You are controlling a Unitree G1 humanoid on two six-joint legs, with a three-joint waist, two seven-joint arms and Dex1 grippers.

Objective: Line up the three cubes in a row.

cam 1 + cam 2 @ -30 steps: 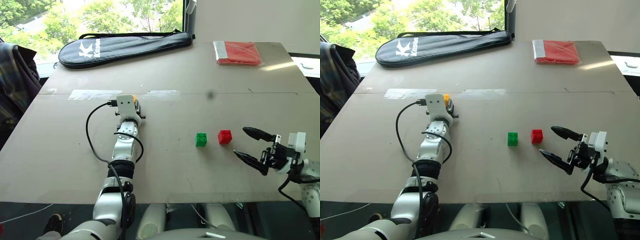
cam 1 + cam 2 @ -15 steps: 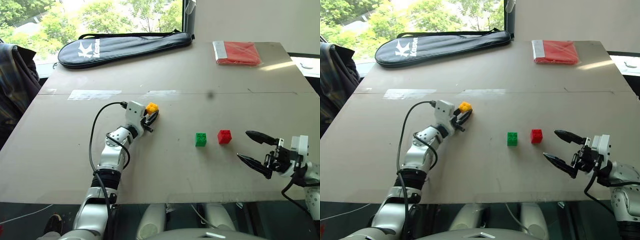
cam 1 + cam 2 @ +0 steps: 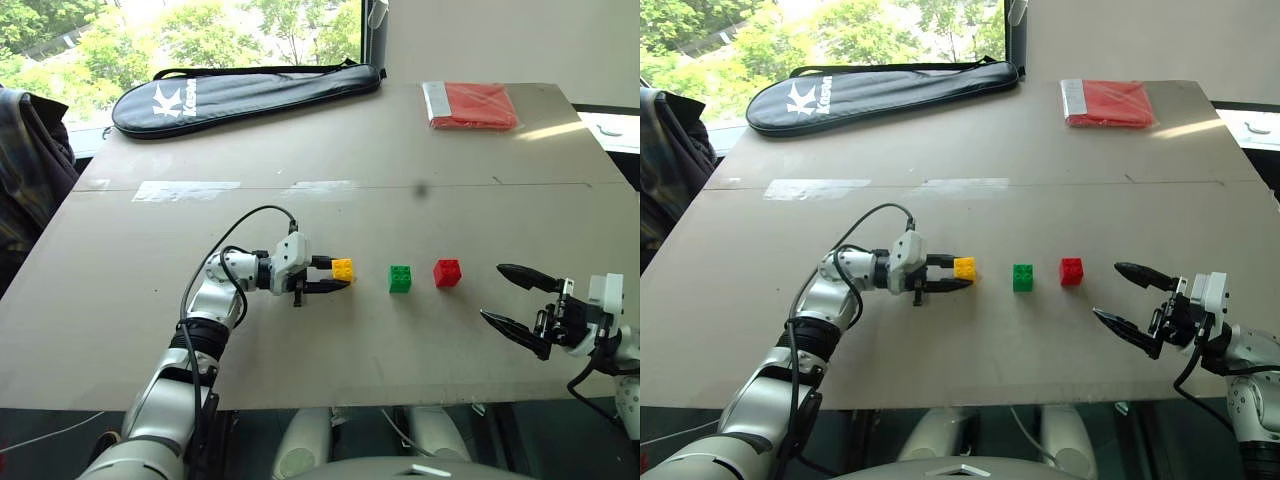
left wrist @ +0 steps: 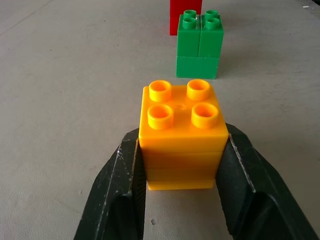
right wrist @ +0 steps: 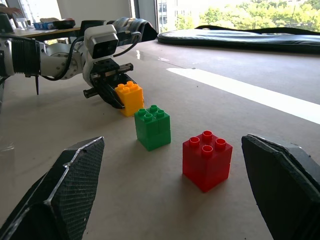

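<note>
Two hands: L hand [image 3: 338, 279] clamps yellow cube [image 3: 343, 269], R hand [image 3: 519, 297] spread apart.

Three studded plastic cubes, all upright with studs on top, sit in one line across the brown table [image 3: 420, 150]. The green cube [image 3: 401, 279] rests in the middle, with the red cube [image 3: 448, 273] near it at its 3 o'clock — apart, not touching. The yellow cube [image 3: 343, 270] lies at green's 9 o'clock (pinched on two sides between black fingers [image 4: 120, 195]) — whether it touches the table cannot be told.
</note>
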